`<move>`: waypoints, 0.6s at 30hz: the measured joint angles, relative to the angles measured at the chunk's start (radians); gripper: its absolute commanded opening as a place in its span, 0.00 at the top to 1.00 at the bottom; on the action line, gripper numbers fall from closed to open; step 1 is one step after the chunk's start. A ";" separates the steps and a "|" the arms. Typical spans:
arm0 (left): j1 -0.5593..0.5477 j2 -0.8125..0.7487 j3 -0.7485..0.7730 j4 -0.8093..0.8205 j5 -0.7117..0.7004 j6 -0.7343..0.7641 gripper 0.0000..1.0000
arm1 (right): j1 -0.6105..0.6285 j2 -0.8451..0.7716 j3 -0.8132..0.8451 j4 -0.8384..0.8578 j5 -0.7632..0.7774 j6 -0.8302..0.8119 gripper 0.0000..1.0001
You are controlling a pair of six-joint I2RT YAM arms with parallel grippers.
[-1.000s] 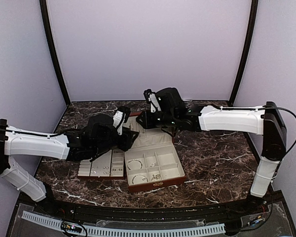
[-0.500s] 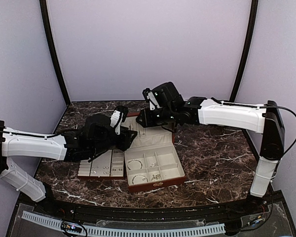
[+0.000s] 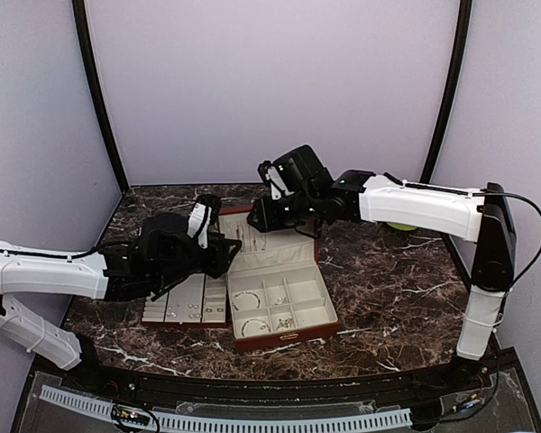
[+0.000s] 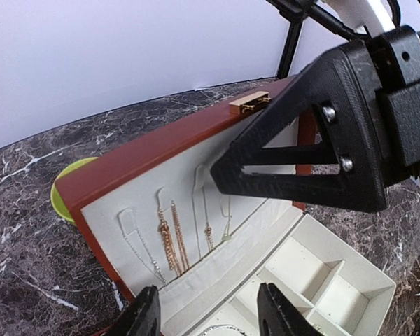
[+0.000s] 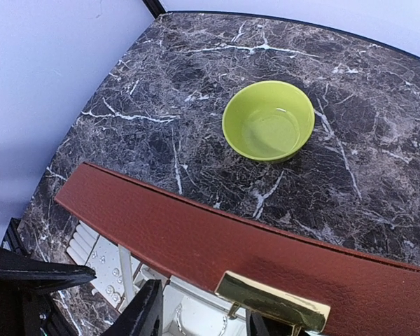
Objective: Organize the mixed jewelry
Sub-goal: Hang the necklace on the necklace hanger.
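Note:
The red-brown box stands open at the table's middle, its lid tilted up at the back. Small silvery pieces lie in its cream compartments. Fine chains hang on the lid's lining. My right gripper is open at the lid's top edge, and in the right wrist view one finger is left of the gold clasp and the other behind it. My left gripper is open and empty just left of the lid, and in the left wrist view it hovers over the box's rear compartments.
A cream-lined tray with small studs lies left of the box. A lime-green bowl sits behind the lid. A green sliver shows behind the right arm. The right forearm reaches across the back right.
My right gripper has turned slightly at the lid's top edge. My left arm has drawn back to the left, away from the lid.

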 measured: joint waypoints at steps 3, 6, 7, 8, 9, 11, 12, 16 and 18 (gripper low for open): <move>0.000 -0.025 -0.009 -0.009 -0.023 -0.019 0.47 | 0.001 -0.004 0.000 -0.006 -0.017 -0.012 0.51; 0.000 -0.047 -0.010 -0.037 -0.053 -0.066 0.42 | 0.001 -0.025 0.000 -0.026 -0.040 -0.034 0.43; 0.000 -0.056 -0.010 -0.050 -0.063 -0.086 0.40 | 0.001 -0.037 0.000 -0.034 -0.047 -0.045 0.40; 0.000 -0.065 -0.011 -0.065 -0.069 -0.114 0.39 | 0.001 -0.051 0.000 -0.041 -0.055 -0.050 0.38; 0.000 -0.072 -0.013 -0.077 -0.074 -0.134 0.36 | 0.001 -0.069 0.000 -0.048 -0.064 -0.064 0.35; 0.000 -0.092 -0.024 -0.102 -0.085 -0.195 0.32 | 0.000 -0.109 0.001 -0.061 -0.085 -0.088 0.31; 0.000 -0.100 -0.031 -0.113 -0.087 -0.216 0.27 | -0.002 -0.130 0.002 -0.067 -0.095 -0.101 0.29; 0.000 -0.124 -0.073 -0.143 -0.077 -0.323 0.20 | -0.011 -0.192 0.009 -0.095 -0.121 -0.176 0.15; 0.001 -0.123 -0.087 -0.151 -0.063 -0.367 0.18 | -0.018 -0.203 0.018 -0.107 -0.121 -0.224 0.11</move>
